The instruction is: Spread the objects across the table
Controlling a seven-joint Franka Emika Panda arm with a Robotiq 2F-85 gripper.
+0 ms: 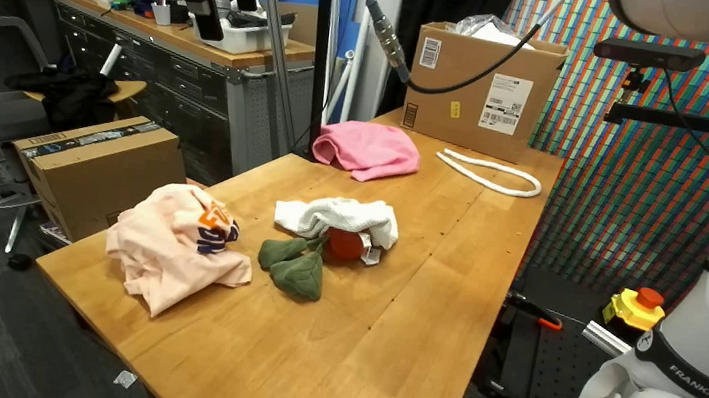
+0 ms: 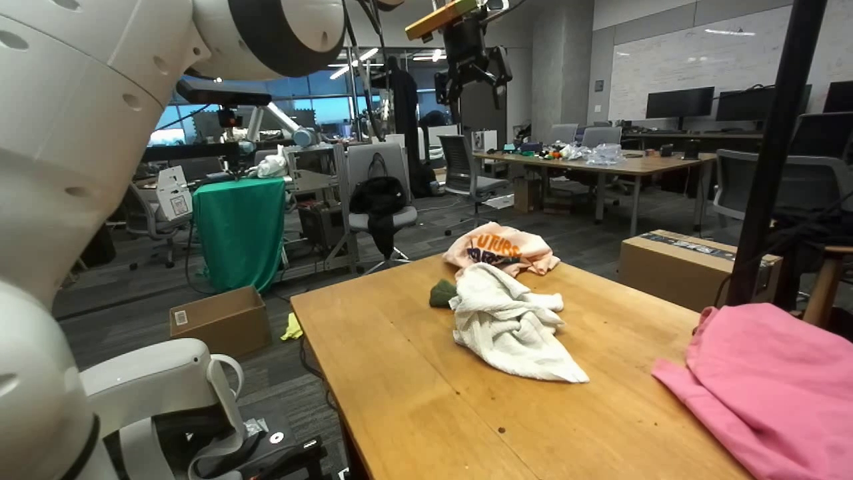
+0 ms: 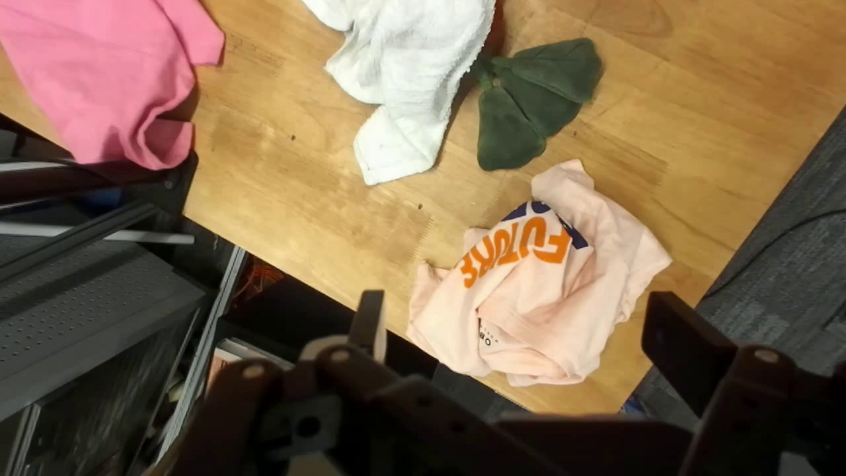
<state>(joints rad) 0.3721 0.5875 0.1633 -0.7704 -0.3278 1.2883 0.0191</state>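
Note:
On the wooden table [image 1: 390, 356] several soft items lie apart or in a loose cluster. A crumpled peach-cream cloth [image 1: 175, 245] with orange and navy lettering rests near a table corner. Mid-table, a bunched white cloth [image 1: 346, 215] partly covers a red ball [image 1: 344, 244], which is hidden in an exterior view. Green leaf-like pieces [image 1: 299, 276] stick out beside the ball. A pink cloth [image 2: 773, 380] sits at the far end. High above the table, my gripper [image 2: 472, 93] stands open and holds nothing; in the wrist view the peach-cream cloth [image 3: 542, 311] appears between its fingers.
A cardboard box [image 1: 467, 91] stands at the table's far end, with a white cord loop [image 1: 515, 192] in front of it. A dark upright pole [image 2: 766, 153] rises by the table edge near the pink cloth. A cluttered workbench [image 1: 179, 39] stands beyond.

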